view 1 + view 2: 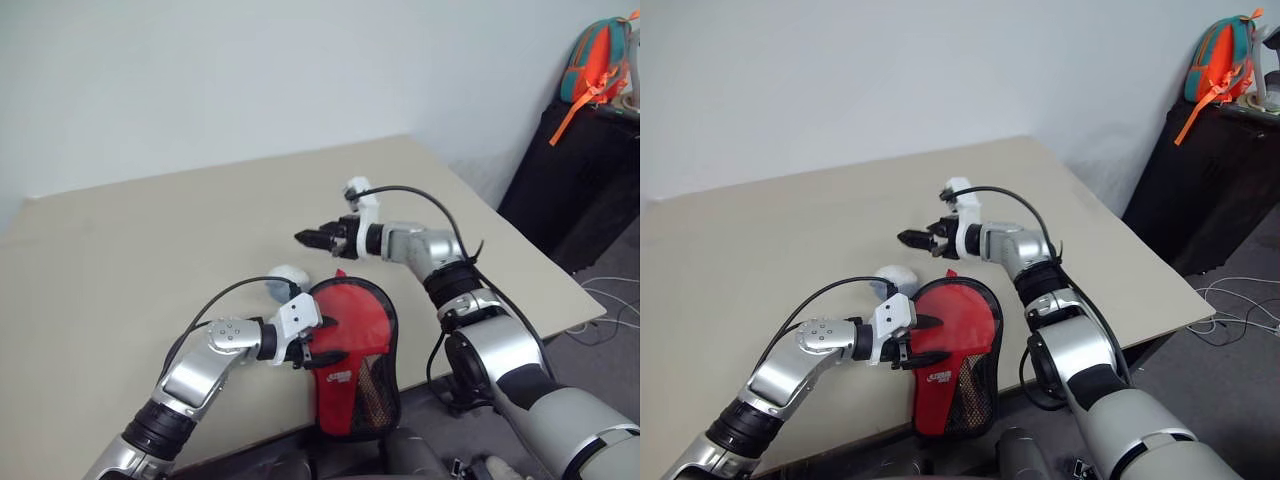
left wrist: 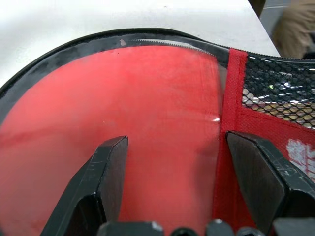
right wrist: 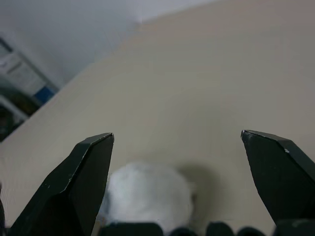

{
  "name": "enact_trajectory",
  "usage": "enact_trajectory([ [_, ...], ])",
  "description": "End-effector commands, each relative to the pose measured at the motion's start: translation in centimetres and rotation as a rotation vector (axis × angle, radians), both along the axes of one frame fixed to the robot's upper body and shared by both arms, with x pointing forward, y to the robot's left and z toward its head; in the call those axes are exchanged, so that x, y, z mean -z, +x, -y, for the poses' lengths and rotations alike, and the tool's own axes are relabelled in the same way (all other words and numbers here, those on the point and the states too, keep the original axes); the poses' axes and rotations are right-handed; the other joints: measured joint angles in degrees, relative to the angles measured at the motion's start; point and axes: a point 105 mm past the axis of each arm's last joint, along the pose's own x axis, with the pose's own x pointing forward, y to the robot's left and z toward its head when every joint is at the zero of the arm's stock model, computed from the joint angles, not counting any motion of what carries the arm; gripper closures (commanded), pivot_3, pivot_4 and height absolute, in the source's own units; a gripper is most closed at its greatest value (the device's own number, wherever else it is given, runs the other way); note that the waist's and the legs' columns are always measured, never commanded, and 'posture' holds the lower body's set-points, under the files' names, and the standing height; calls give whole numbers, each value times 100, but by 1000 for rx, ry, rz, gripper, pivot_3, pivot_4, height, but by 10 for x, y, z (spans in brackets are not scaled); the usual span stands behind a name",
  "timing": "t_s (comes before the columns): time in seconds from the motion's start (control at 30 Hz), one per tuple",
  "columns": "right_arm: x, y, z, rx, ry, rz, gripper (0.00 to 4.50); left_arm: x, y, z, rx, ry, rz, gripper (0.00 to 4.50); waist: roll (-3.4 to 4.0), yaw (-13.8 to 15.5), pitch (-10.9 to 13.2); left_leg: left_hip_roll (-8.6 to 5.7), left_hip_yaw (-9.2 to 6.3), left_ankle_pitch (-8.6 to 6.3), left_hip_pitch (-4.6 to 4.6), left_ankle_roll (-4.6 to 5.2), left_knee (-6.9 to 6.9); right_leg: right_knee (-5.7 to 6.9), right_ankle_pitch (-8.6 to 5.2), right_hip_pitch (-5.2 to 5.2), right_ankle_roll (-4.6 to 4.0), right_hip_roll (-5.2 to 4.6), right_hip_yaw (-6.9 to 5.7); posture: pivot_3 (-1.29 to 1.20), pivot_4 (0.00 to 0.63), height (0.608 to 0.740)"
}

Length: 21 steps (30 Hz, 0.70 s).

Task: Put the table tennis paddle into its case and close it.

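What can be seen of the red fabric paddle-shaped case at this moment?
The red fabric paddle-shaped case lies flat at the near edge of the beige table, round end away from the robot, narrow end hanging over the edge. It has black piping, a black mesh panel on its right half and a small white logo. In the left wrist view the zip edge is closed and the smooth red front shows below it. The left gripper straddles its left side, jaws apart; actual contact cannot be judged. A whitish ball sits just beyond it.
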Motion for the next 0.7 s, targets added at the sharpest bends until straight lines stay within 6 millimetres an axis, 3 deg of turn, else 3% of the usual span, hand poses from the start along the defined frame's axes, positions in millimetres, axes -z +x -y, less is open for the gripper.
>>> enact_trajectory([
  [0.03, 11, -5, -10, -41, -109, 3, 0, 46, -22, -15, -42, 131, -184, 1125, -3, 1, -2, 0, -2, 0, -1, 0, 3, 1, 0, 0, 0, 0, 0, 0, 0, 740],
  [0.5, 21, -25, -35, -142, -101, -61, 0, 31, -20, -6, -94, 104, -189, 1125, -1, -5, -4, 0, -7, 0, -1, -1, 6, 9, 1, -2, 1, 0, -4, 0, 0, 740],
  [0.7, 21, -21, -34, -119, -116, -6, 1915, 31, -14, -10, -123, 110, -197, 1098, -1, -4, -4, 0, -9, 0, -2, -1, 6, 9, 1, -2, 1, 0, -6, 0, 0, 740],
])
